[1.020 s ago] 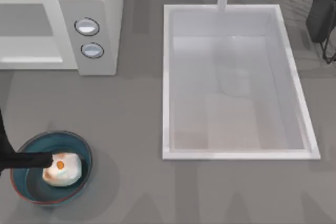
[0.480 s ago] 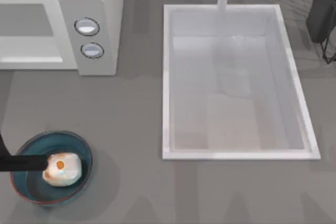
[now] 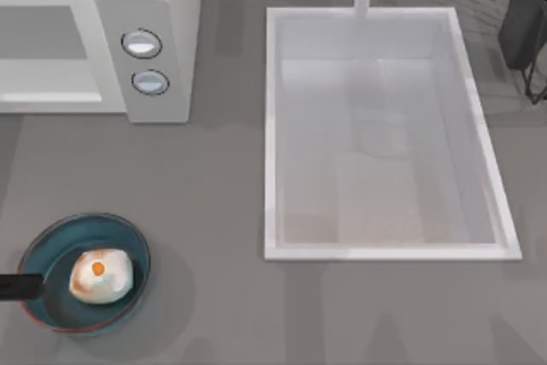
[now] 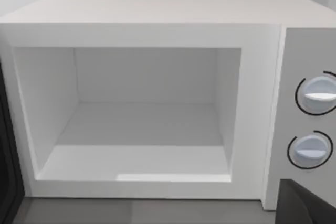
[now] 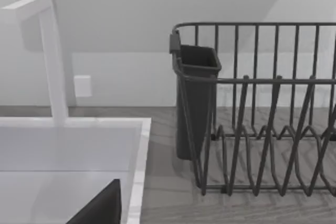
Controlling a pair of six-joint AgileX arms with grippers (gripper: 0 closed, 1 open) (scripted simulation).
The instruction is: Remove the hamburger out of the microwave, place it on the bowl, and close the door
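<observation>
My left gripper point(image 3: 19, 286) sits at the near left edge of the grey counter point(image 3: 214, 211), over the bowl point(image 3: 51, 250) holding the hamburger point(image 3: 101, 275); its opening I cannot tell. Farther back stands the microwave point(image 3: 154, 6), cavity open; the sink point(image 3: 479, 143) lies right.

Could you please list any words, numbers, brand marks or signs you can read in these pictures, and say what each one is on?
None: no readable text anywhere.
The microwave has a plain casing, and its two knobs carry no numbers or marks.
The bowl, hamburger, sink and dish rack are unlabelled.
</observation>
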